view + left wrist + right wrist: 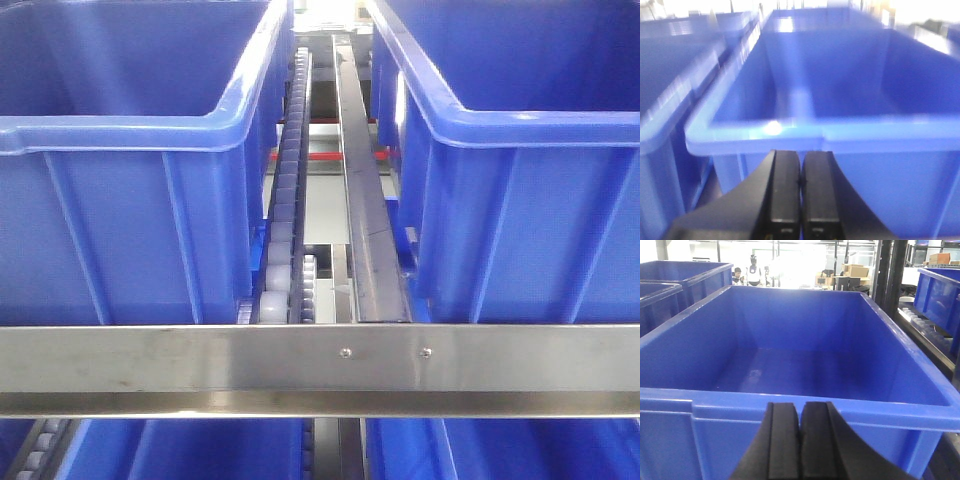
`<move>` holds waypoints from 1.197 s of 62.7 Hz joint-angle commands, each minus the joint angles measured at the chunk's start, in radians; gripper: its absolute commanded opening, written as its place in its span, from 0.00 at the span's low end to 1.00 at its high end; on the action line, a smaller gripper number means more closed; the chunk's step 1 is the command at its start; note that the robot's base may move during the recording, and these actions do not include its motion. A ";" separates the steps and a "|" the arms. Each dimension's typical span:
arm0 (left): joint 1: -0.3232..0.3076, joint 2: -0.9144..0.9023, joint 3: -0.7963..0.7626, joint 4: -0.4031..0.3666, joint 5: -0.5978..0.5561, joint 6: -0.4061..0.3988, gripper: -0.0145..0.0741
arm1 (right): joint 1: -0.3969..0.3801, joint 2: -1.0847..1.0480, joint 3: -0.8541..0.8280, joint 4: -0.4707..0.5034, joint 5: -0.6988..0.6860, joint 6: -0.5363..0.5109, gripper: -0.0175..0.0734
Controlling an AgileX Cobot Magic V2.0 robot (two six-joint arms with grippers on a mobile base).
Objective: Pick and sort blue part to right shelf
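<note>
The right shelf [320, 370] fills the front view; its brushed-steel front rail crosses the lower frame, two screws near its middle; behind it a grey roller track [288, 200] and a steel divider [365, 190] run back up the centre; a left blue bin [130, 170] and a right blue bin [520, 170] sit either side; more blue bins show along the bottom edge.

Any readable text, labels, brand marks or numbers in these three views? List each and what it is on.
None can be read.
The blue bins and the shelf's steel front rail carry no visible print.
Cardboard boxes far back in the right wrist view are too small to show any print.
</note>
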 commanded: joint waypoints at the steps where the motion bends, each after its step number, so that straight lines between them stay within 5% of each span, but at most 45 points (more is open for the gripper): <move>1: -0.006 -0.021 0.022 -0.001 -0.076 -0.013 0.32 | 0.001 -0.023 -0.022 -0.009 -0.084 -0.002 0.26; 75: -0.006 -0.033 0.022 0.001 -0.061 -0.013 0.32 | 0.001 -0.023 -0.022 -0.009 -0.083 -0.002 0.26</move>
